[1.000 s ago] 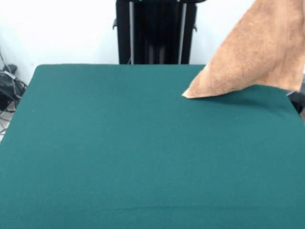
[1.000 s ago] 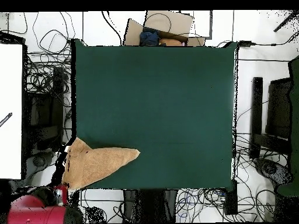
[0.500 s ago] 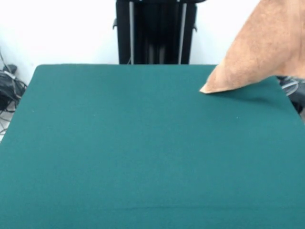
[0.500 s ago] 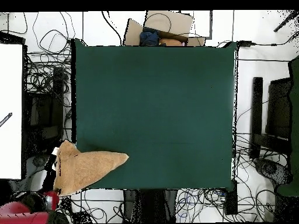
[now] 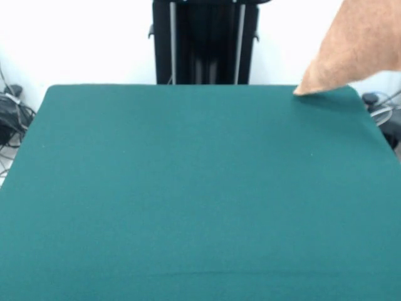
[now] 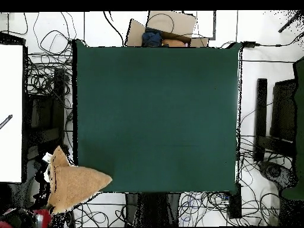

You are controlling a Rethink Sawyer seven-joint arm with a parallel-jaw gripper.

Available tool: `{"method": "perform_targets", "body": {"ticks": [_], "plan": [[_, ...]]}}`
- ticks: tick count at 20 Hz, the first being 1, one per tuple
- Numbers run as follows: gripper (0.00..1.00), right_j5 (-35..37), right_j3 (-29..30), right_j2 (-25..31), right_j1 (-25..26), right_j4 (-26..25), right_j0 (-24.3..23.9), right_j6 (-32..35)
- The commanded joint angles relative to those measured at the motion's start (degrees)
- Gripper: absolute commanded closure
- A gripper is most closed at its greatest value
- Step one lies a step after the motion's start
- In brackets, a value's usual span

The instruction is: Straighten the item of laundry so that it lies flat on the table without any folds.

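Note:
The item of laundry (image 5: 360,44), an orange-tan towel, hangs in the air at the upper right of the front view. Only its lowest corner touches the table (image 5: 188,188) at the far right corner. From overhead the towel (image 6: 71,185) sits mostly off the green table (image 6: 154,107), past its lower left corner, with one pointed tip over the edge. A white tag (image 6: 47,158) shows at its upper end. The cloth hides the gripper holding it up. A bit of the red arm (image 6: 38,217) shows below the towel.
A black pedestal (image 5: 205,41) stands behind the table. Cables (image 6: 50,77) lie on the floor all round. A cardboard box (image 6: 169,27) sits past the top edge, a white board (image 6: 10,113) at the left, black equipment (image 6: 279,119) at the right.
The towel has been pulled steadily off the table toward the corner. Earlier a wide part hung over the top. Now only its tip does. The red arm has drawn back.

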Motion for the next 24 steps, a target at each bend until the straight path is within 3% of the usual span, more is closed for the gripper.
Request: {"method": "perform_targets", "body": {"ticks": [1,10,24], "plan": [[1.0,2.44,1.09,-0.73,-0.84,-1.46,-1.54,16.45],[1.0,-5.46,7.03,2.74,-0.06,1.78,-5.87,11.46],[1.0,-5.59,6.63,3.09,0.17,0.54,-6.22,11.84]]}}
